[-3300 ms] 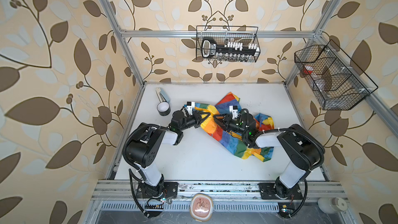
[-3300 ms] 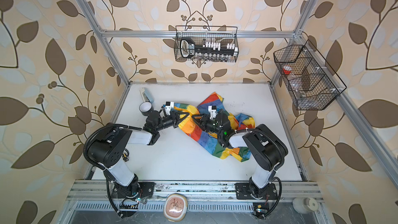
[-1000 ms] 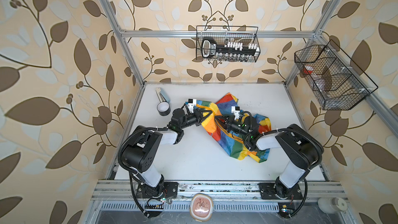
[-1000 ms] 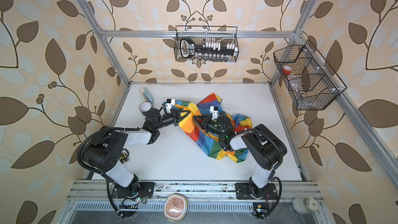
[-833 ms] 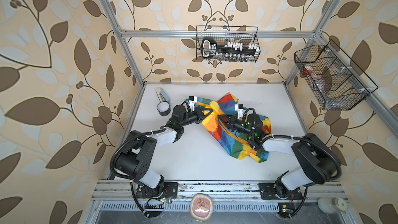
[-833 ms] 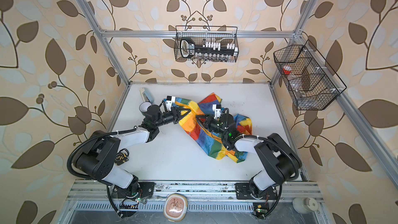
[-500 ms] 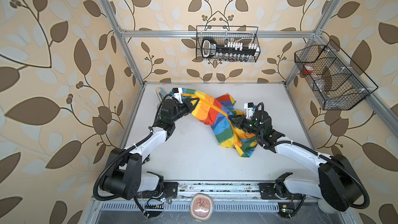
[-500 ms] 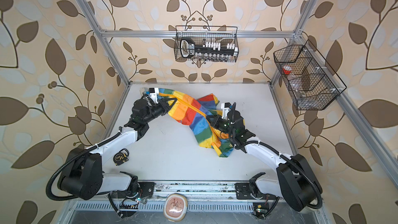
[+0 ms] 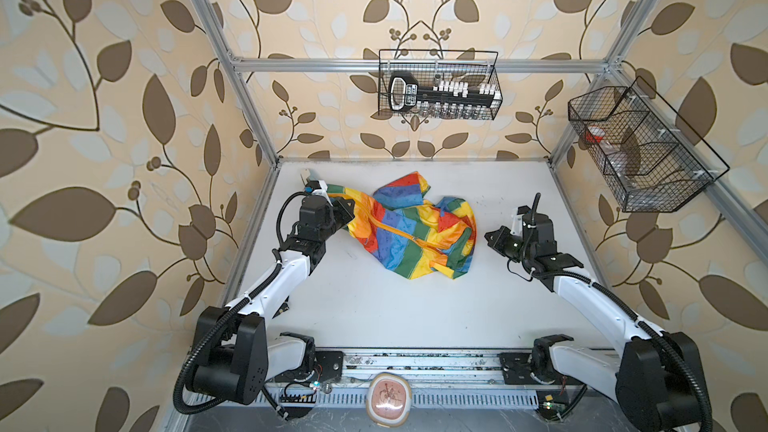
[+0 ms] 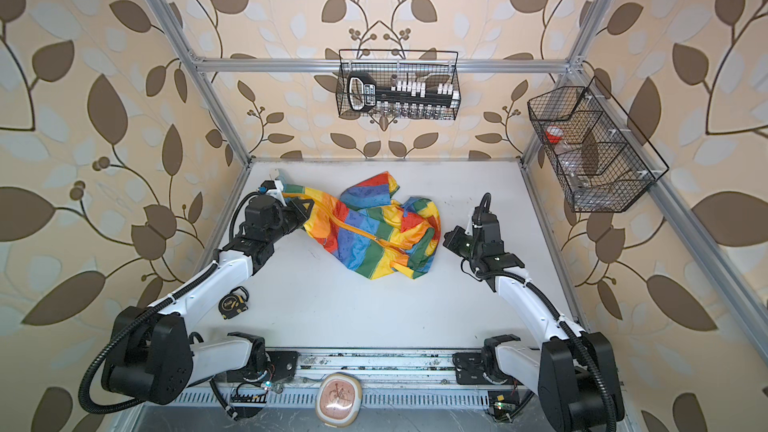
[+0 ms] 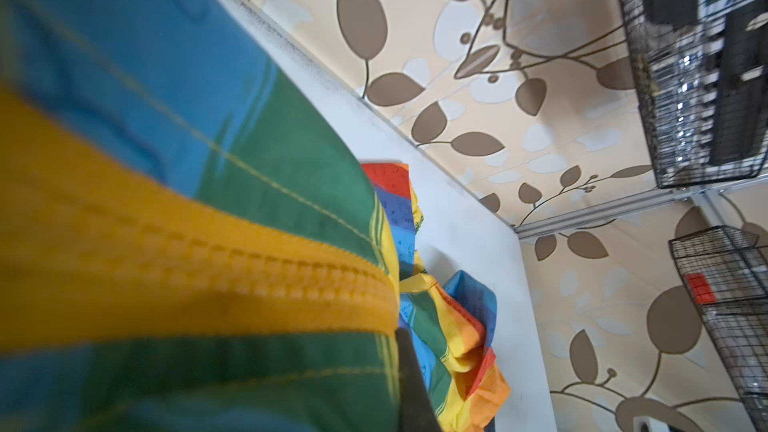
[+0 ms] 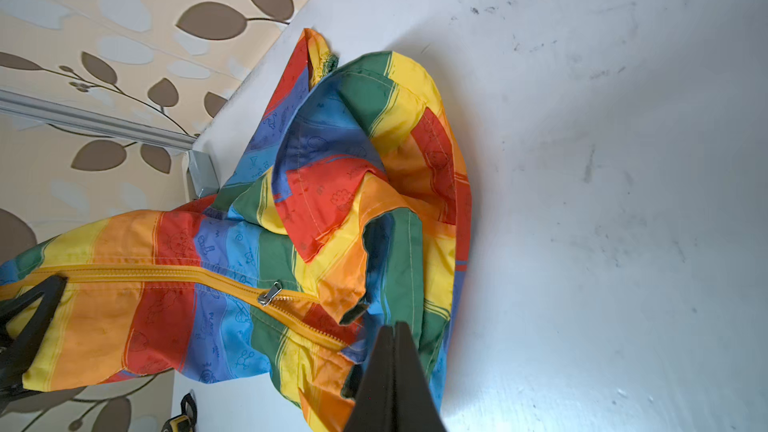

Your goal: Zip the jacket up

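The rainbow-striped jacket (image 9: 415, 234) (image 10: 374, 238) lies crumpled on the white table, its left end lifted. My left gripper (image 9: 347, 211) (image 10: 305, 206) is shut on that lifted end, by the orange zipper (image 11: 208, 280). One dark finger (image 11: 409, 371) shows past the fabric that fills the left wrist view. The metal zipper slider (image 12: 270, 293) sits partway along the zipper; beyond it the two sides lie apart. My right gripper (image 9: 490, 239) (image 10: 449, 239) (image 12: 392, 328) is shut and holds nothing, hovering just right of the jacket.
A tape measure (image 10: 232, 303) lies under the left arm. Wire baskets hang on the back wall (image 9: 438, 89) and on the right wall (image 9: 640, 151). A small white object (image 9: 306, 174) sits in the far left corner. A round pink-and-white object (image 9: 388, 396) rests at the front rail.
The arms have spread apart. The left gripper carried the jacket's end up and to the far left. The right gripper came off the jacket and moved right, now shut.
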You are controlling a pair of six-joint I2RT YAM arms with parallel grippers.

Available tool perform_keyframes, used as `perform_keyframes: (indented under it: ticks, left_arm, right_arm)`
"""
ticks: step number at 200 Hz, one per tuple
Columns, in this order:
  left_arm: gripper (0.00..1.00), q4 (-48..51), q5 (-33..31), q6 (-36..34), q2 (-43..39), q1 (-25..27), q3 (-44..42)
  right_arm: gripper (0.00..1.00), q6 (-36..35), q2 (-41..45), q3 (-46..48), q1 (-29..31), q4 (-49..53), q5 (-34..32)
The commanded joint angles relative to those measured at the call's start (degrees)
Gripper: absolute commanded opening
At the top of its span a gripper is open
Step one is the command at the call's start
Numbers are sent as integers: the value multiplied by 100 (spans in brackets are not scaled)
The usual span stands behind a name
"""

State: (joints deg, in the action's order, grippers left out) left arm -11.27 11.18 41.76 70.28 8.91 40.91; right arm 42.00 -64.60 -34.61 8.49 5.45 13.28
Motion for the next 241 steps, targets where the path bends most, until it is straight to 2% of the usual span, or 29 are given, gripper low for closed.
perform_keyframes:
  ticks: [1, 8, 12, 21, 34, 36, 37, 40, 48, 68, 91, 99, 109, 117, 125, 128, 150, 162, 181, 189, 195, 207, 215, 226, 236, 241]
  left_arm:
    - [0, 281, -8, -241, -233, -18, 14]
    - [7, 440, -36, -217, -263, -13, -2]
    - [15, 580, -104, -204, -283, -13, -7]
    - [45, 994, -333, -148, -342, -13, -5]
    - [77, 1717, -783, -134, -421, -8, 54]
    - [91, 1832, -858, -146, -433, -11, 72]
    - [95, 1888, -891, -153, -439, -16, 78]
    - [98, 2052, -996, -179, -459, -13, 95]
    - [99, 2452, -1262, -263, -539, -9, 147]
    - [99, 2851, -1674, -657, -1020, -7, 93]
    - [99, 2857, -2791, -928, -1789, -3, 14]
    - [99, 2458, -3023, -1041, -2079, 1, -148]
    - [99, 1778, -3230, -1359, -2307, -3, -445]
    - [99, 1161, -3232, -1875, -2383, -5, -699]
    - [99, 672, -3238, -2474, -2430, -10, -905]
    - [99, 554, -3386, -2554, -2433, -10, -966]
    - [99, -681, -4030, -3666, -2031, -11, -1585]
    - [99, -1296, -4590, -3646, -1306, -72, -1828]
    - [99, -1776, -4643, -3681, -24, -148, -1814]
    - [99, -2030, -4622, -3556, 409, -151, -1814]
    - [99, -2269, -4546, -3630, 683, -161, -1769]
    - [99, -1804, -4193, -3873, 967, -161, -1364]
    - [99, -2149, -4249, -3976, 1162, -189, -1362]
    - [99, -2247, -4066, -3736, 1443, -459, -1385]
    - [99, -2229, -3528, -3544, 1445, -797, -1404]
    - [99, -2088, -3294, -3466, 1406, -920, -1385]
  right_arm:
    - [0, -167, -168, -132, 219, 60, 177]
    - [0, -172, -288, -239, 362, 60, 178]
    - [1, -185, -365, -305, 461, 54, 150]
    - [16, -231, -522, -463, 723, 65, 44]
    - [35, -319, -726, -714, 1078, 156, -232]
    - [38, -345, -757, -742, 1129, 162, -287]
    - [40, -356, -770, -763, 1151, 160, -306]
    - [43, -389, -803, -801, 1207, 162, -377]
    - [49, -479, -904, -962, 1311, 213, -534]
    - [53, -776, -1022, -1325, 1336, 500, -1112]
    - [54, -990, -936, -1600, 1191, 772, -2579]
    - [56, -983, -887, -1563, 978, 622, -2622]
    - [53, -1030, -829, -1274, 655, -57, -2407]
    - [52, -1125, -785, -1061, 502, -457, -2713]
    - [36, -1582, -734, -837, 409, -888, -3109]
    - [35, -1805, -690, -753, 367, -1017, -3206]
    - [34, -2369, -288, -99, -134, -1727, -3776]
    - [40, -2608, -10, 592, -355, -2631, -3878]
    - [45, -2760, -18, 1378, -564, -3803, -4060]
    - [48, -2731, 8, 1272, -616, -3460, -4102]
    - [48, -2896, -62, 1292, -613, -3633, -4040]
    - [48, -3136, -162, 1265, -621, -3814, -3896]
    - [48, -3301, -189, 1307, -614, -3923, -3963]
    - [48, -3444, -289, 1399, -614, -3940, -4125]
    - [48, -3360, -426, 1614, -645, -3842, -4380]
    - [50, -3416, -475, 1738, -680, -4122, -4421]
